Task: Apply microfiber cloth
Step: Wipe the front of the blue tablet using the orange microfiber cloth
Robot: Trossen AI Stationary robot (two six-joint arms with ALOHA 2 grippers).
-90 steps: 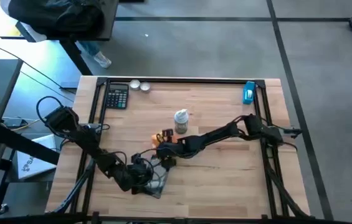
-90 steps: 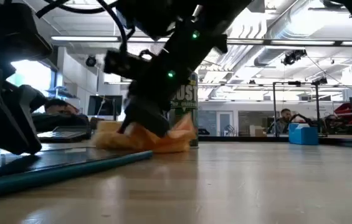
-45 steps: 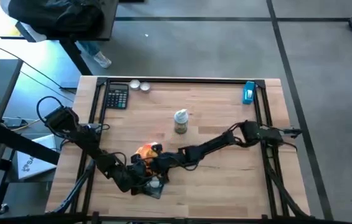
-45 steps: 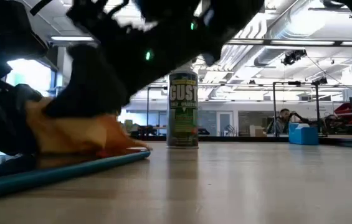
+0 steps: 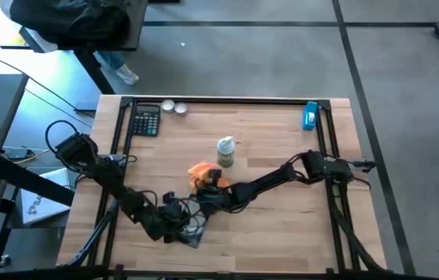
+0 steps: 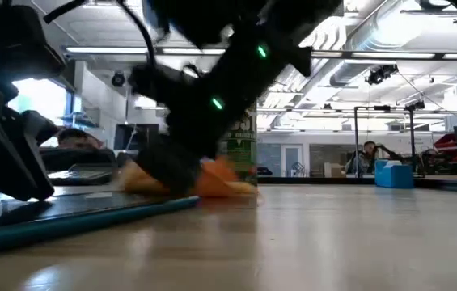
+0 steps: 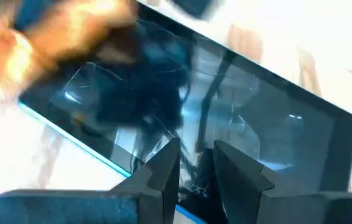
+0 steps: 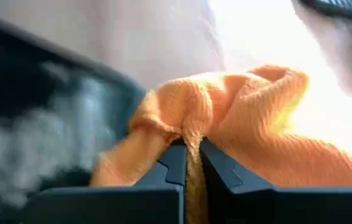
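Note:
The orange microfiber cloth (image 5: 201,171) lies bunched between the spray can (image 5: 226,152) and a dark glossy tablet (image 5: 192,233) with a teal edge (image 6: 74,210). My right gripper (image 5: 208,188) is shut on the cloth, just off the tablet's far end. In the low view the cloth (image 6: 224,181) sits under the dark right arm, in front of the can. My left gripper (image 5: 175,222) stands over the tablet (image 7: 256,124), its fingers (image 7: 166,165) close together. My right gripper pinches a raised fold of the cloth (image 8: 187,134) between its two fingers, several layers bunched together. The fingers slant down from the table's right side. The rest of the cloth (image 8: 256,112) spreads slack past the fingertips, its underside on the table. My left gripper's shut fingers point down at the tablet near its teal-edged side (image 7: 116,169). They seem to press on the glass, but the fingertips hide the place of contact.
A calculator (image 5: 147,120) and two small round tins (image 5: 174,107) lie at the far left, and a blue object (image 5: 310,115) lies at the far right. The table's right half and near right are bare wood. People sit in the room beyond (image 6: 370,153).
My right gripper swept the cloth toward the table's near left, over the tablet beside my left gripper. It then drew the cloth back toward the spray can, to about where it began. The cloth stayed bunched in the shut fingers throughout.

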